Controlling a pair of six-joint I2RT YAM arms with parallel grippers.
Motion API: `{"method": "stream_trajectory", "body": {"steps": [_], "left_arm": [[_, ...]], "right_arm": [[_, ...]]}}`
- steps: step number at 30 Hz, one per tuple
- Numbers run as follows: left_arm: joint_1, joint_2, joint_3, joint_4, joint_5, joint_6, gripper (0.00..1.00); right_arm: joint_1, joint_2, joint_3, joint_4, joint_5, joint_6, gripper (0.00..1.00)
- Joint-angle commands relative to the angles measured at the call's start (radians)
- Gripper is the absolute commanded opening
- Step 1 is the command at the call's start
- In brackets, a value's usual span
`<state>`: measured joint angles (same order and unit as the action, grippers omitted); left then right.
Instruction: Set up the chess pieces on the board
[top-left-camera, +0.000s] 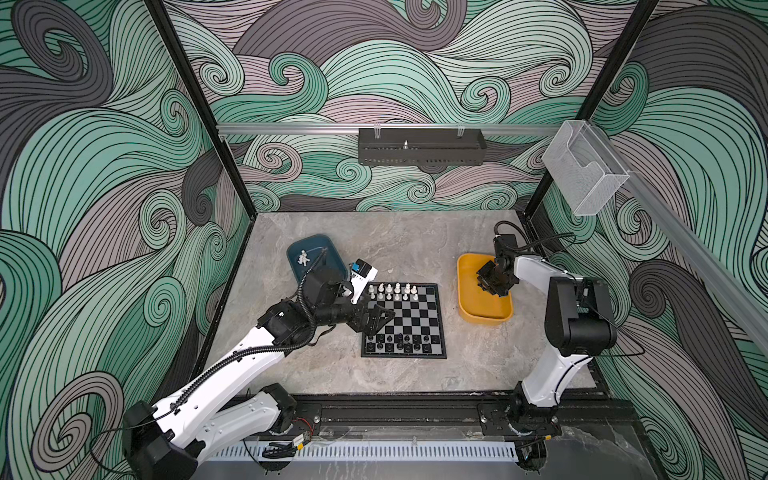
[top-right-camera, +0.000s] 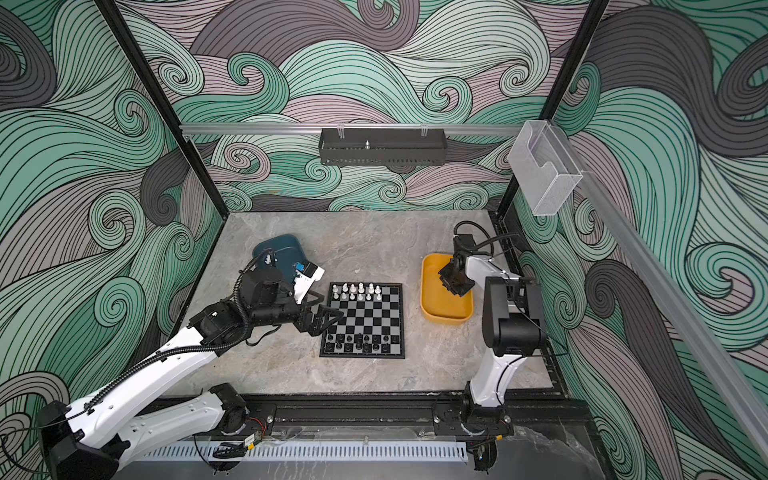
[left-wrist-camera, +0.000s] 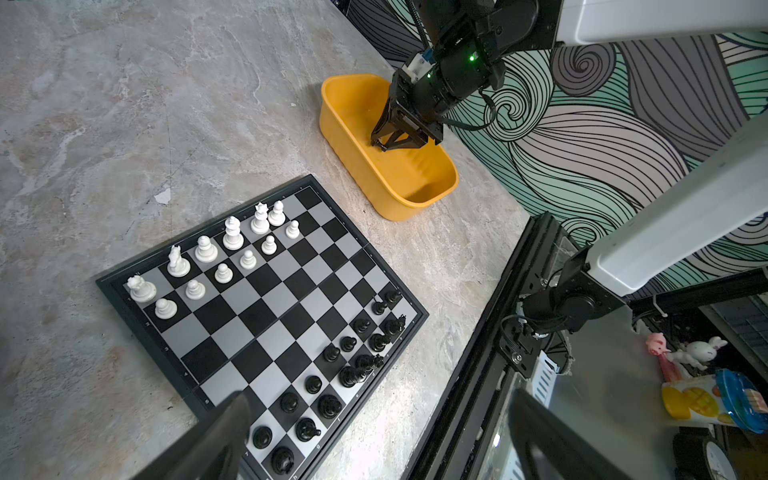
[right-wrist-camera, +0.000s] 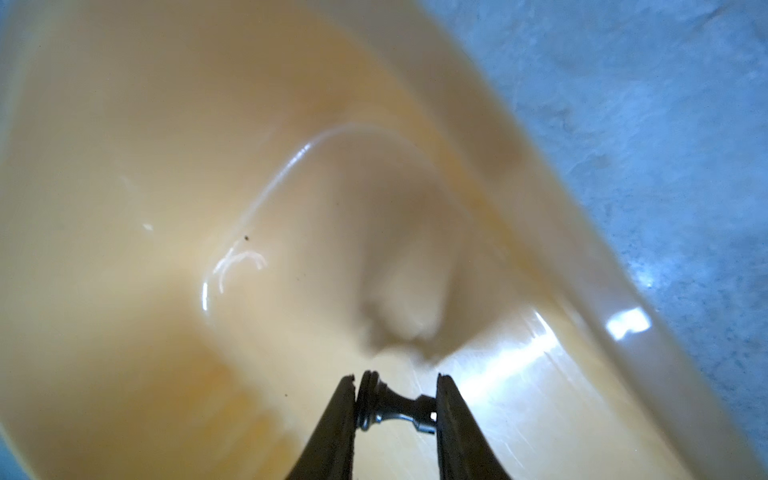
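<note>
Black chessmen stand on the near rows of the board. My left tool hangs spread wide and empty over its left edge. White chessmen line part of the far rows. Beyond, inside the yellow tray, my right tool is clamped on a black piece lying sideways, base against one finger. It is tiny, light, slick plastic, so I judge it could pivot or squirt free; the waist seems the safer hold. I cannot tell which piece it is, and the top views hide it.
</note>
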<state>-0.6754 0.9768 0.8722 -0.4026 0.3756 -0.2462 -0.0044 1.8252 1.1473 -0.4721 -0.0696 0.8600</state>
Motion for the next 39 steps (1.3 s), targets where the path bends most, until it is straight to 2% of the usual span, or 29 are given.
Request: {"method": "stream_trajectory", "body": {"steps": [1, 3, 9, 13, 16, 21, 25, 27, 34, 39], "left_arm": [[0.003, -0.025, -0.004, 0.016, 0.013, 0.001, 0.99], [0.002, -0.027, -0.004, 0.016, 0.011, 0.004, 0.99], [0.003, -0.031, -0.004, 0.015, 0.013, 0.004, 0.98], [0.002, -0.033, -0.004, 0.016, 0.012, 0.003, 0.99], [0.002, -0.035, -0.004, 0.015, 0.013, 0.003, 0.99], [0.002, -0.031, -0.004, 0.015, 0.012, 0.003, 0.99], [0.003, -0.025, -0.004, 0.018, 0.02, 0.001, 0.99], [0.002, -0.023, -0.003, 0.017, 0.019, 0.001, 0.99], [0.002, -0.016, -0.004, 0.02, 0.021, -0.001, 0.99], [0.002, -0.015, -0.005, 0.019, 0.02, 0.0, 0.99]], "right_arm": [[-0.001, 0.042, -0.036, 0.039, -0.02, 0.118, 0.35], [-0.001, 0.043, -0.05, 0.059, -0.027, 0.127, 0.37], [-0.001, 0.017, -0.038, 0.015, -0.021, 0.076, 0.56], [-0.001, 0.007, 0.019, -0.068, 0.003, -0.056, 0.71], [0.0, 0.028, 0.08, -0.158, 0.023, -0.197, 0.77], [0.001, 0.041, 0.132, -0.221, 0.072, -0.402, 0.78], [0.01, 0.076, 0.191, -0.26, 0.075, -0.512, 0.65], [0.022, 0.084, 0.209, -0.278, 0.068, -0.568, 0.63], [0.04, 0.124, 0.223, -0.299, -0.009, -0.678, 0.55], [0.057, 0.129, 0.21, -0.288, -0.05, -0.722, 0.57]]}}
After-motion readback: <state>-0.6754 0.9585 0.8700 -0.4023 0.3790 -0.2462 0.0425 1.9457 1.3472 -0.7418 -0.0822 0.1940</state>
